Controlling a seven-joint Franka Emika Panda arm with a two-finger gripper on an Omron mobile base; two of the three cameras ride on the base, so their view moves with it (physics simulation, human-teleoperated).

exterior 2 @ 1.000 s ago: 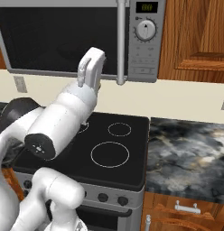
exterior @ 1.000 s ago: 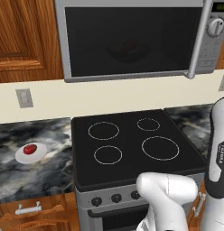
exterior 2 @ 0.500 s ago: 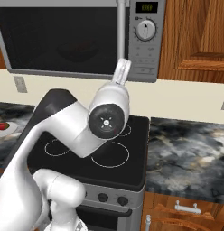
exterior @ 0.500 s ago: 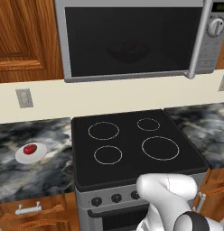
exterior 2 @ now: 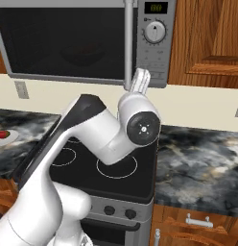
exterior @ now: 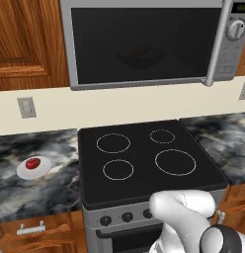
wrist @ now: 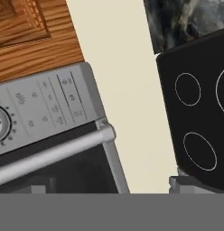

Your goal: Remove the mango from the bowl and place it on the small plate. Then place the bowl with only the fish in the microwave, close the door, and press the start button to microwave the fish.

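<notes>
We find the mango (exterior: 31, 163) on the small plate (exterior: 41, 169), on the desk (exterior: 45, 190). Bowl (exterior: 139, 57) sits behind the shut door (exterior: 144, 44) of the microwave (exterior 2: 159, 62). Pincer (wrist: 107, 186) stands apart, gripping nothing, near the handle bar (wrist: 55, 151).

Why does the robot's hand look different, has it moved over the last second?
Yes. In the right base view the hand has swung rightward, from in front of the door to beside its handle bar, near the control panel.
</notes>
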